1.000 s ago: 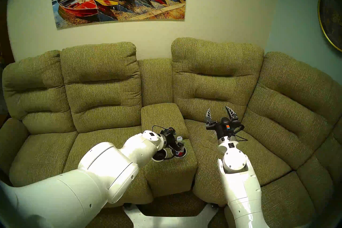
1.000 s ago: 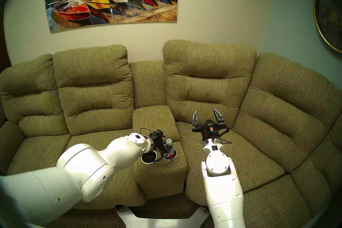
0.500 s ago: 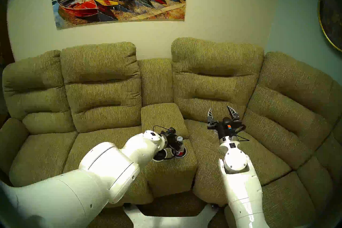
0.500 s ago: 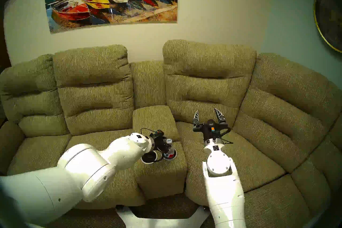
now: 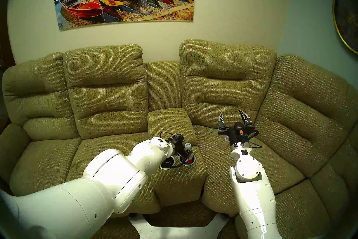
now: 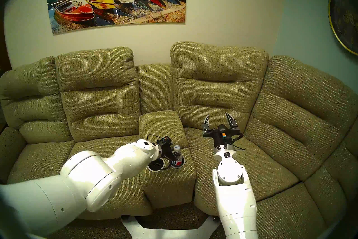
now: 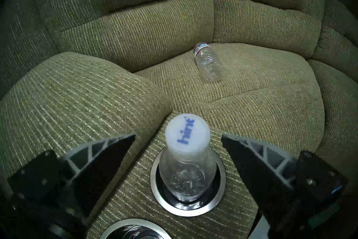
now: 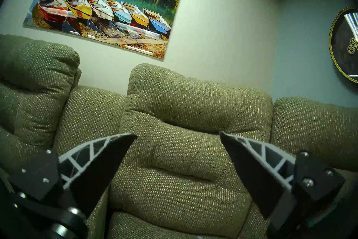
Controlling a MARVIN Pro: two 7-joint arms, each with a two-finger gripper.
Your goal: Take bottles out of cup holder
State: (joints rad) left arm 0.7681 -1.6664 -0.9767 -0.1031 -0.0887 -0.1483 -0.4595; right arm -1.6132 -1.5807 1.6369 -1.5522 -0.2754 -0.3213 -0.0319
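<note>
The white-capped "hint" bottle (image 7: pixel 187 174) stands upright in the right well of the cup holder (image 7: pixel 154 176), also seen as the bottle (image 5: pixel 188 145) from the head. My left gripper (image 7: pixel 178 136) is open, one finger on each side of the bottle's top, with gaps to it. The left well (image 5: pixel 167 164) holds no bottle. A crinkled clear bottle (image 7: pixel 208 64) lies on its side on the seat cushion right of the console. My right gripper (image 5: pixel 231 113) hangs open above that seat, holding nothing, fingers pointing at the backrest.
The olive-green sofa wraps round to the right. A padded armrest lid (image 5: pixel 170 122) rises just behind the wells. A cable (image 5: pixel 175 164) from my left wrist loops over the left well. The robot's white base (image 5: pixel 174 230) sits at the sofa's front.
My right arm has drifted slightly right and farther back, baring part of the lying bottle beside its wrist. The left arm and the "hint" bottle stay where they were.
</note>
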